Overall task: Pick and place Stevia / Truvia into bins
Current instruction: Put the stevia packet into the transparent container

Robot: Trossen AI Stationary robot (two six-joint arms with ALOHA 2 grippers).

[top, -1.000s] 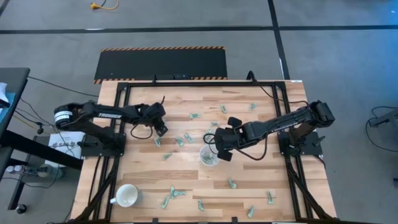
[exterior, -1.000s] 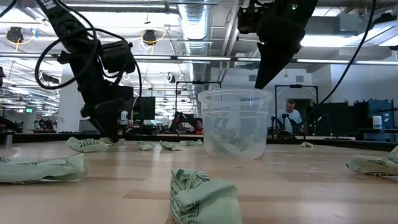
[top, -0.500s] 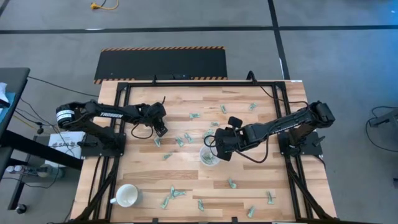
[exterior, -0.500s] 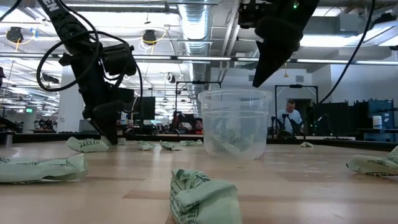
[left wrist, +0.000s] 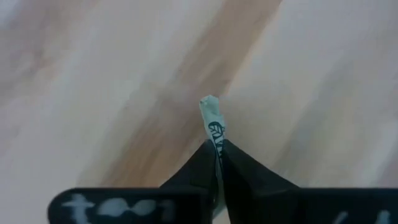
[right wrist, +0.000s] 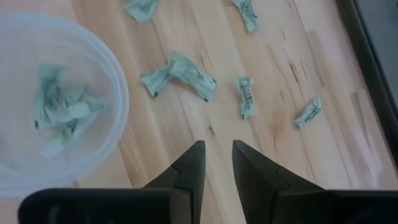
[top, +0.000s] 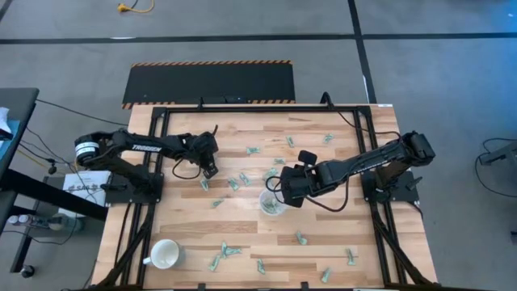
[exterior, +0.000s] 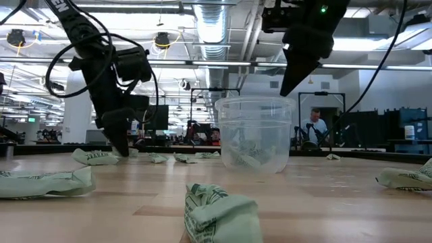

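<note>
You will see the left tool point(left wrist: 217, 155) clenched on one Stevia sachet point(left wrist: 212, 118), low at the tabletop point(top: 242, 222) on its left side. The right tool point(right wrist: 216, 163) hangs just beside the clear cup point(top: 271, 203), fingers parted with nothing between them. Several sachets lie crumpled in the cup; others are scattered around it.

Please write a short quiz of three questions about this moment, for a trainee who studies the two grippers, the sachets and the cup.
1. True or false: the left gripper is shut on a Stevia sachet.
2. What lies in the clear plastic cup? A) nothing B) several sachets C) a spoon
3. Fill in: the right gripper is ____ and holds nothing, beside the cup.

Key: 1 true; 2 B; 3 open.
</note>
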